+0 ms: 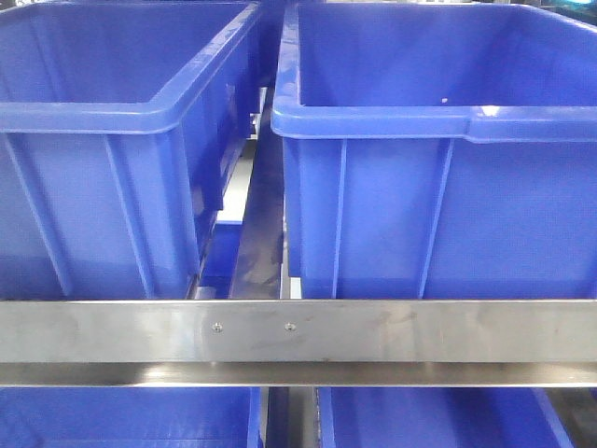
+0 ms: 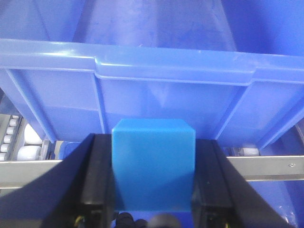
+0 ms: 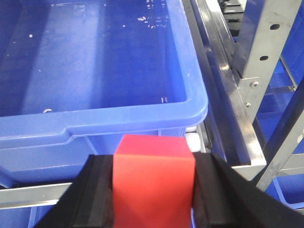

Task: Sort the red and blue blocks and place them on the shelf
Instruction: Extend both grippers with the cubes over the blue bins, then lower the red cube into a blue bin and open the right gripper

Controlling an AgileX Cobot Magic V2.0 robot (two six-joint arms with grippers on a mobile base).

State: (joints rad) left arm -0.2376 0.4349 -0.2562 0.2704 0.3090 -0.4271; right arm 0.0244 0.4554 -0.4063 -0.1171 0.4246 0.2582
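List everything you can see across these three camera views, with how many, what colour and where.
bins: two side by side on the upper tier, dark blue, open tops; more blue bins partly visible on the tier below.
shelf rail: one, silver steel with two screws, running across in front of the bins.
shelf upright: silver, with holes, right of the bin in the right wrist view.
rollers: several, white, under the bin at left.
blue block: one, light blue, in the left claw.
red block: one, bright red, in the right claw.
left claw: black.
right claw: black.
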